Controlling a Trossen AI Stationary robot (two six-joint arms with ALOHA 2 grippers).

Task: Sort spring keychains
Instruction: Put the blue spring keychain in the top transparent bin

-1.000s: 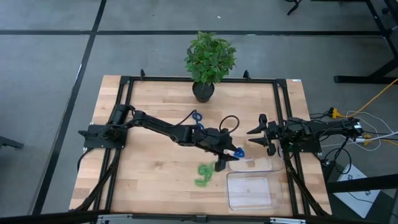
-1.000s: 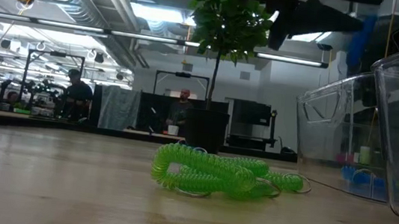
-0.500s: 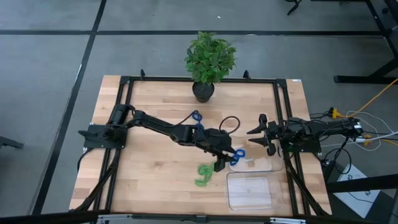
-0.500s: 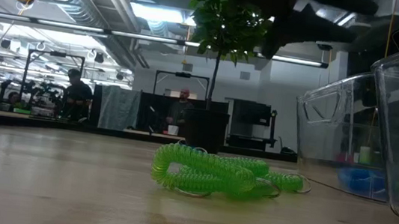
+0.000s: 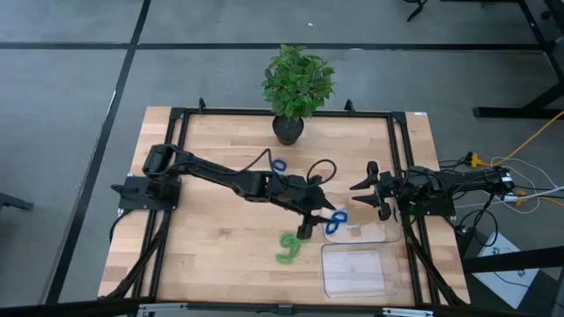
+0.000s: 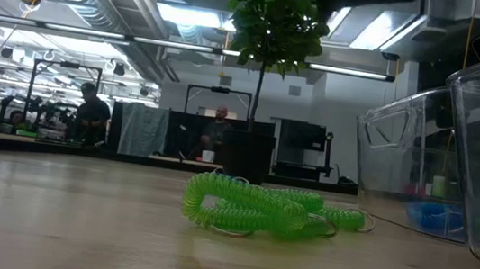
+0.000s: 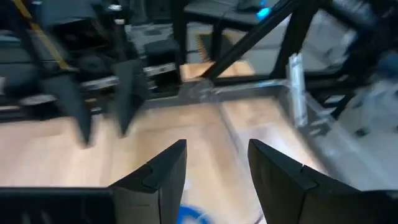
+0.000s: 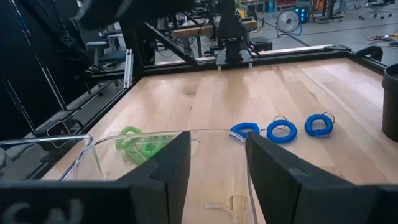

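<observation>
Several green spring keychains point(image 5: 288, 246) lie in a heap on the wood, also in the low view point(image 6: 259, 207) and the right wrist view point(image 8: 140, 144). Two blue keychains lie in the far clear tray point(image 5: 374, 236), at that tray's left end. Another blue keychain point(image 5: 278, 165) lies farther back on the table. The right wrist view shows three blue coils in a row point(image 8: 282, 130). My left gripper point(image 5: 315, 220) hovers open just left of the tray, above the blue coils point(image 7: 186, 215). My right gripper point(image 5: 370, 189) waits open at the table's right.
A potted plant point(image 5: 298, 84) stands at the far edge. A second clear tray point(image 5: 355, 269) sits near the front edge, right of the green heap. A black cable loop point(image 5: 324, 172) sticks up from my left arm. Bare wood spreads across the left half.
The left gripper has risen, leaving the low view's top. The blue keychain that it carried at the tray's left end now lies settled in that tray.
</observation>
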